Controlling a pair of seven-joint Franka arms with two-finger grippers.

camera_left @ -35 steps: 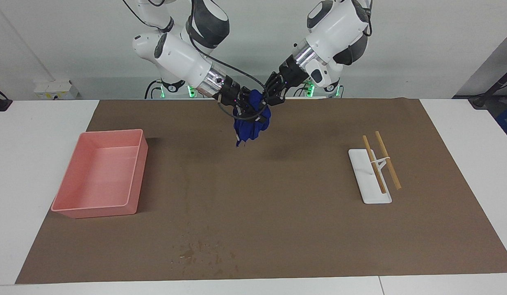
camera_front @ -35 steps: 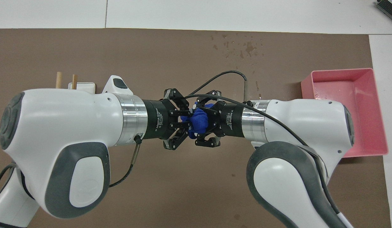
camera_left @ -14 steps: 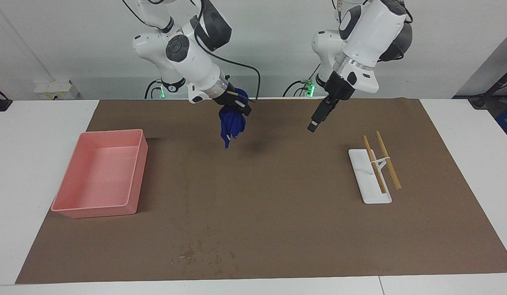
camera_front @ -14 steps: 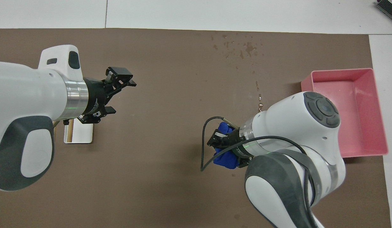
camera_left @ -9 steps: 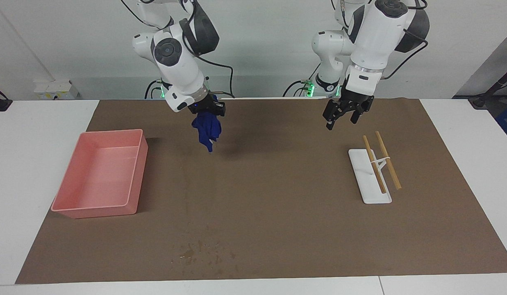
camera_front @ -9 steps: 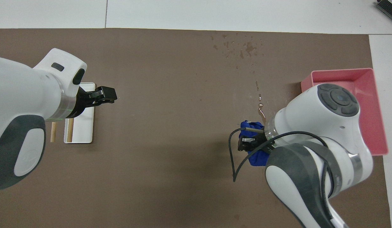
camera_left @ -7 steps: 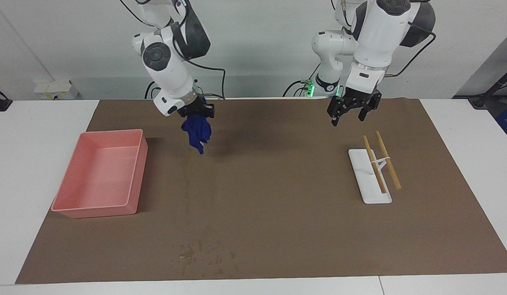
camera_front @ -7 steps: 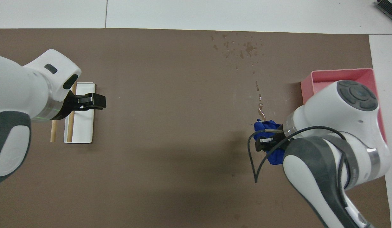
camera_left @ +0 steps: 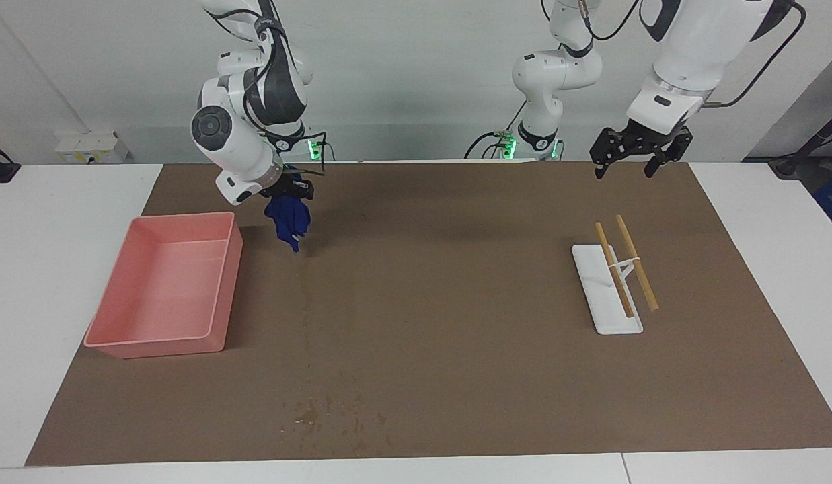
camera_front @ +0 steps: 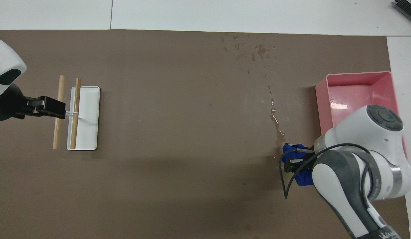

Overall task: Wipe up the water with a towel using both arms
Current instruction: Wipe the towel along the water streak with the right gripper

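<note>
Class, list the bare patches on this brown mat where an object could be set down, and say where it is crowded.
Free: the wide middle of the mat, between the pink bin and the white tray with its two sticks. Crowded: beside the bin, where the right tool dangles the blue towel. The water drops sit along the mat's edge farthest from the robots.

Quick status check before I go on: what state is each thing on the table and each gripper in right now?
towel: bunched, hanging from the right gripper, off the mat, beside the pink bin.
right gripper: shut on the towel.
left gripper: open, empty, raised over the mat's edge at its own end.
pink bin: upright, no objects in it.
water drops: unwiped, on the mat.
wooden sticks: resting across the white stand.
</note>
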